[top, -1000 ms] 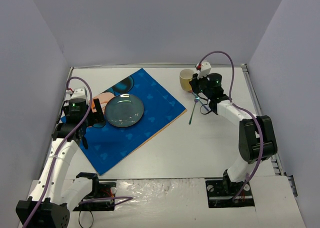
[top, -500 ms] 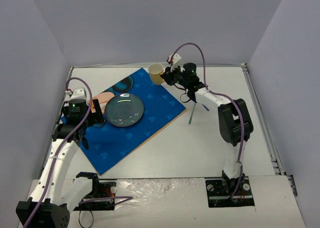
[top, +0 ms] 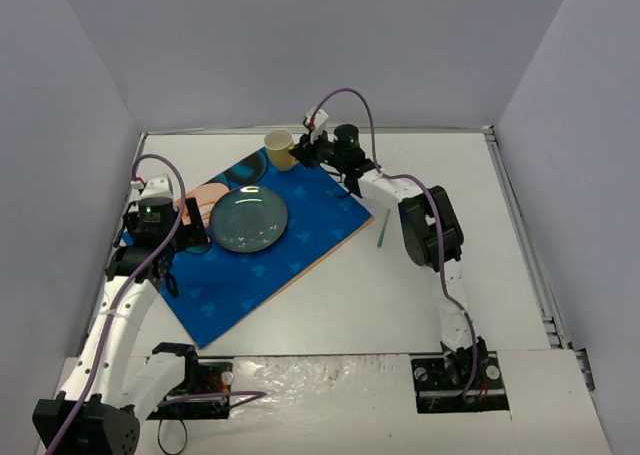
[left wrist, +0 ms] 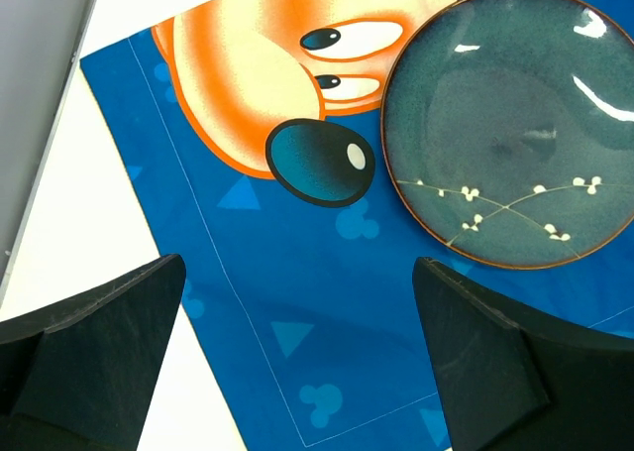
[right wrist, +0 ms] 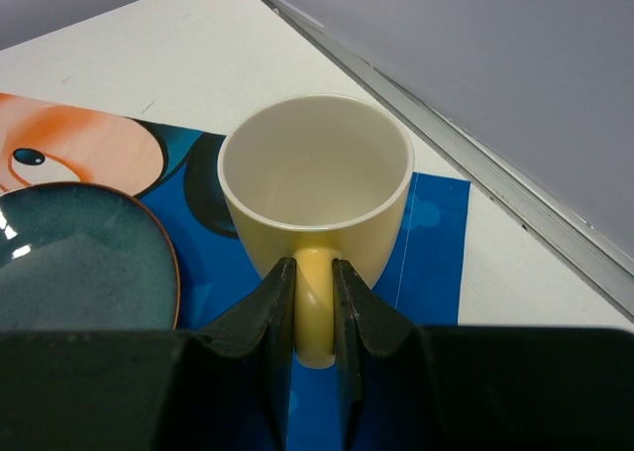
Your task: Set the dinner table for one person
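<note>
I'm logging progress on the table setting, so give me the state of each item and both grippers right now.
Yellow mug: upright, empty, held by its handle.
Right gripper: shut on the mug handle.
Left gripper: open, holding nothing.
Placemat: spread flat on the dinner table.
Teal plate: empty, flat on the placemat.
Green utensil: lying on the table, untouched.

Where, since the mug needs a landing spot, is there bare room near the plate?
Free: mat right of the plate, up to its edge; mat's near corner; table between mat and green utensil. Crowded: mat's left, by the left gripper.
</note>
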Tool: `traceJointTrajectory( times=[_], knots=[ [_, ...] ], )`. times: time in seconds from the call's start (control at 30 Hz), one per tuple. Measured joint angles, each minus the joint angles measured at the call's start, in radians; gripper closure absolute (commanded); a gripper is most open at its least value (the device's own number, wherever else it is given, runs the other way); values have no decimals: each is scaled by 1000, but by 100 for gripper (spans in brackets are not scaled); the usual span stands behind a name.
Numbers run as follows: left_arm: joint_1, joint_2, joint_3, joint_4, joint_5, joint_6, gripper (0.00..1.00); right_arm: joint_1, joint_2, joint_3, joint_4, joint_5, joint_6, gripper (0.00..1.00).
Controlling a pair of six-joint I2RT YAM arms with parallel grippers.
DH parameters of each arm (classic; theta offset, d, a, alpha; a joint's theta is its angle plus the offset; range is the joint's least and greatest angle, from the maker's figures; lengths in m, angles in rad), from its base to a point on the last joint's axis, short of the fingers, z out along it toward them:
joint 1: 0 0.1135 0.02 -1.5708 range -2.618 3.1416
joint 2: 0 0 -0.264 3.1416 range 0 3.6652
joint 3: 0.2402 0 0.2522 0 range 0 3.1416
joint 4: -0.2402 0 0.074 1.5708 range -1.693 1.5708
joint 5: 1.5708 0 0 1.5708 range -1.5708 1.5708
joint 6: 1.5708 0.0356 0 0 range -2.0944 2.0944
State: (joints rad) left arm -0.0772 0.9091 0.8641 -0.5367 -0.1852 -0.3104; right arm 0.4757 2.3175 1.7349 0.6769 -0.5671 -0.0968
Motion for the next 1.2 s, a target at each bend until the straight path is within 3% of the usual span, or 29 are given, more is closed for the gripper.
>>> traceJointTrajectory(
  times=[0.5,1.2],
  knots=[
    [0,16,-10,3,0,12,3,4,180,195,14,-2,24,100],
    [0,21,-10,3,0,15,3,-1,217,191,58,-6,44,96]
  ],
)
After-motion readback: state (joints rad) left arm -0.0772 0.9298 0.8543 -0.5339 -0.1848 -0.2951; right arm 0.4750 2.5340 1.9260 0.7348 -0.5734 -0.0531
